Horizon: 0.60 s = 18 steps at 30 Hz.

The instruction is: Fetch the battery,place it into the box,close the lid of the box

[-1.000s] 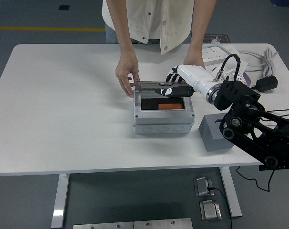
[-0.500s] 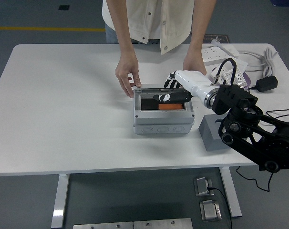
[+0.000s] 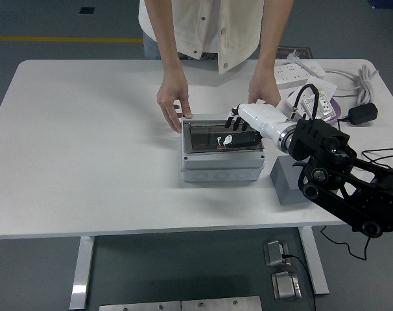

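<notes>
A grey box (image 3: 221, 167) stands at the table's middle. Its dark see-through lid (image 3: 206, 136) lies down flat over the opening. The orange battery (image 3: 219, 148) shows only as a faint strip through the lid. My right hand (image 3: 237, 131) rests palm down on the lid's right part, fingers curled, holding nothing. A person at the far side has one hand (image 3: 173, 100) on the box's far left corner and the other hand (image 3: 264, 89) behind my right wrist. My left arm is out of view.
A grey block (image 3: 290, 182) sits right of the box, under my right forearm. A white power strip (image 3: 296, 74), cables (image 3: 362, 84) and a black adapter (image 3: 356, 115) lie at the far right. The table's near edge (image 3: 151, 230) runs below the box.
My right hand pressed the lid down from half raised to flat on the box. The battery, plainly visible before, is now covered by the lid. The person's hands stayed put.
</notes>
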Each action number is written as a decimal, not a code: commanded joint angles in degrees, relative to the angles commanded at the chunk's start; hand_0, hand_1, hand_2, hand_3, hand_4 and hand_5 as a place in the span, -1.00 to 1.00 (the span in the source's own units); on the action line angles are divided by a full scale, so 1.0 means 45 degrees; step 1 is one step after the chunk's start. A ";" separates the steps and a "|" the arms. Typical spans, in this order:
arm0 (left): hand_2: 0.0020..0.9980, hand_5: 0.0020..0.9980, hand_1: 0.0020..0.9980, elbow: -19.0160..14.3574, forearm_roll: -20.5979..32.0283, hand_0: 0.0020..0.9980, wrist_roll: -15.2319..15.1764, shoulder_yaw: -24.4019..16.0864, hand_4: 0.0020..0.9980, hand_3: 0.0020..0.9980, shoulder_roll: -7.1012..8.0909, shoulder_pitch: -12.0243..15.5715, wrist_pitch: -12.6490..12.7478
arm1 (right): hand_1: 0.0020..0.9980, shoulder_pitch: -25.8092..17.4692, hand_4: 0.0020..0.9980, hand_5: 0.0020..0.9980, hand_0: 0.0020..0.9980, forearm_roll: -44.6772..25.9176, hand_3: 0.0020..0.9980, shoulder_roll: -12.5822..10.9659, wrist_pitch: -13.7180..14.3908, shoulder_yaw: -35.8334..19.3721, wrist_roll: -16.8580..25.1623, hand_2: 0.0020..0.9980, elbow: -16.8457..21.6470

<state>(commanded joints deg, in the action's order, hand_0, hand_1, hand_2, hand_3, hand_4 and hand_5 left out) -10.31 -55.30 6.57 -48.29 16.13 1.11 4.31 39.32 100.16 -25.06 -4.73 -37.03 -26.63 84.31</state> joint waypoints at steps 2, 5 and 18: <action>0.03 -1.00 0.13 0.0000 -0.0026 -0.14 0.0005 -0.0014 -0.75 -0.03 0.0001 -0.0001 -0.0001 | 0.15 0.0001 0.78 0.53 0.20 0.0001 0.23 -0.0002 -0.0016 -0.0020 -0.0005 0.21 -0.0001; 0.03 -1.00 0.13 0.0000 -0.0044 -0.14 0.0005 -0.0026 -0.75 -0.03 0.0001 -0.0007 0.0000 | 0.15 -0.0010 0.78 0.53 0.18 0.0015 0.23 -0.0019 -0.0004 -0.0142 0.0015 0.21 -0.0007; 0.03 -1.00 0.13 0.0000 -0.0090 -0.14 0.0022 -0.0071 -0.75 -0.03 -0.0062 0.0020 -0.0004 | 0.14 -0.1107 0.78 0.53 0.18 -0.0721 0.23 -0.0306 0.0163 -0.3000 0.0762 0.21 -0.0013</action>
<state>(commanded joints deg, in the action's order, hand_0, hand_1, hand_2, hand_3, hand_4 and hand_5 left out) -10.31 -55.70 6.67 -48.61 15.85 1.20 4.29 34.34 96.91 -26.44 -4.00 -50.53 -23.20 84.25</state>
